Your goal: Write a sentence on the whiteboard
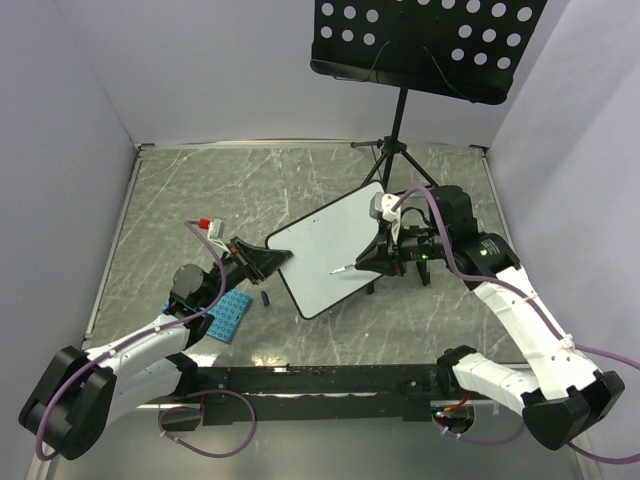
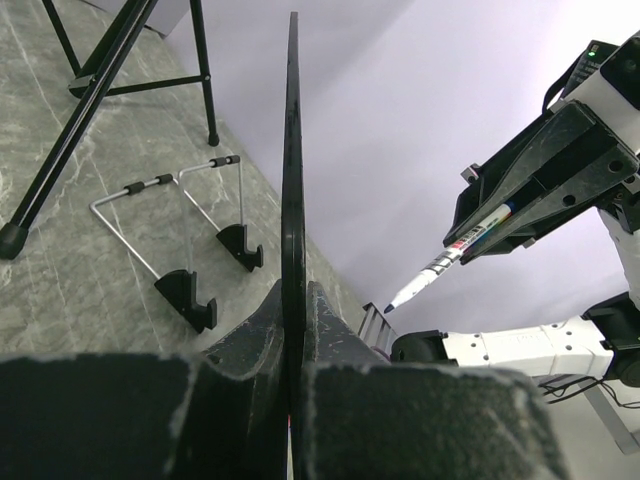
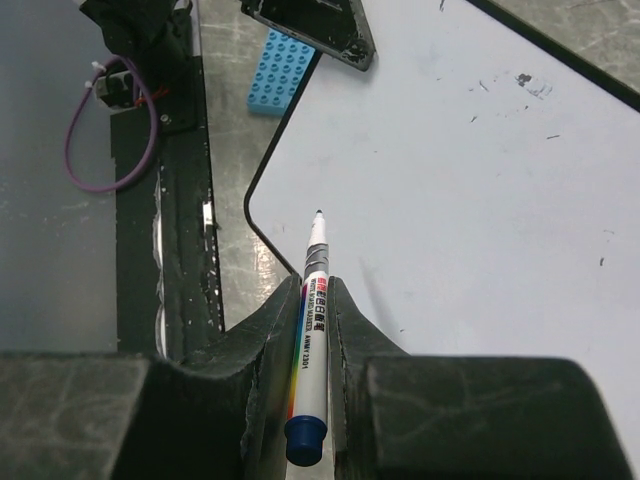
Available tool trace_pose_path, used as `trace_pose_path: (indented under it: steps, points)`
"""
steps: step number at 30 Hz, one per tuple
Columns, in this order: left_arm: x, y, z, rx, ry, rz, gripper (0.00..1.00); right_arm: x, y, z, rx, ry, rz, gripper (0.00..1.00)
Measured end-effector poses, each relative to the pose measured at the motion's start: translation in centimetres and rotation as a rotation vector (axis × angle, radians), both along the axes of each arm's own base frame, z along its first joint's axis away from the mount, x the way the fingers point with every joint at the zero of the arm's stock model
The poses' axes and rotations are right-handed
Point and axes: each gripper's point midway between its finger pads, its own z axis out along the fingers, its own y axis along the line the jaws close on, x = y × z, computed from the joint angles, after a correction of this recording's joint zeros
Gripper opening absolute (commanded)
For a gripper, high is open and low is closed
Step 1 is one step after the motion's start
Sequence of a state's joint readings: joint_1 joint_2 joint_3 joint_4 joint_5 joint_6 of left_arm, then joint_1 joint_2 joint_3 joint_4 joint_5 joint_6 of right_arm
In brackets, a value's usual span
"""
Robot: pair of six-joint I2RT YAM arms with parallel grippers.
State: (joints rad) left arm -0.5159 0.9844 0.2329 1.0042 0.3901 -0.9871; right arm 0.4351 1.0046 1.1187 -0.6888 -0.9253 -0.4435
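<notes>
While the grey marbled table (image 1: 200, 200) takes up most of the top view, we see a black perforated music stand (image 1: 420, 45) rising at its far edge. In the air above the middle of the table is the whiteboard (image 1: 330, 245), turned at an angle so that one corner points towards the left arm. Its white face (image 3: 480, 200) shows only a few faint dark specks. The left gripper (image 1: 268, 258) is clenched on that near corner. In its own camera we see the board's dark rim (image 2: 292, 150) edge-on, pinched between the two closed fingers (image 2: 295, 300).

The right gripper (image 1: 378, 258) reaches over the board's right side, its fingers (image 3: 315, 285) clamped on a marker (image 3: 312, 300) with its tip pointing away from the wrist. From the left wrist we see the marker (image 2: 450, 255) slanting down, its tip close to the board but apart from it.

A blue studded plate (image 1: 230, 315) sits on the table just beside the left arm. A small wire stand with black feet (image 2: 180, 235) rests on the table below the board. A little blue cap (image 1: 266, 297) lies between the plate and the board.
</notes>
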Motion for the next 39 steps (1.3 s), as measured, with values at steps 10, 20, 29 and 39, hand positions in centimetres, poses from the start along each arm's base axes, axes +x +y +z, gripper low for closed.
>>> trace_pose_path:
  steps: [10, 20, 29, 39]
  points:
    - [0.0, 0.0, -0.1, 0.0, 0.005, -0.001, 0.01, 0.8, 1.0, -0.1, -0.04, -0.016, 0.001, 0.0]
    - [0.0, -0.2, -0.9, 0.016, 0.041, 0.003, 0.01, 0.9, 1.4, -0.5, -0.075, -0.052, -0.003, 0.0]
    - [-0.2, -0.5, -0.9, 0.013, 0.05, 0.0, 0.01, 0.4, 3.1, 0.2, -0.098, -0.102, 0.037, 0.0]
    - [-0.3, -0.9, -1.1, -0.002, 0.082, -0.009, 0.01, 1.7, 4.8, 1.6, -0.112, -0.196, 0.011, 0.0]
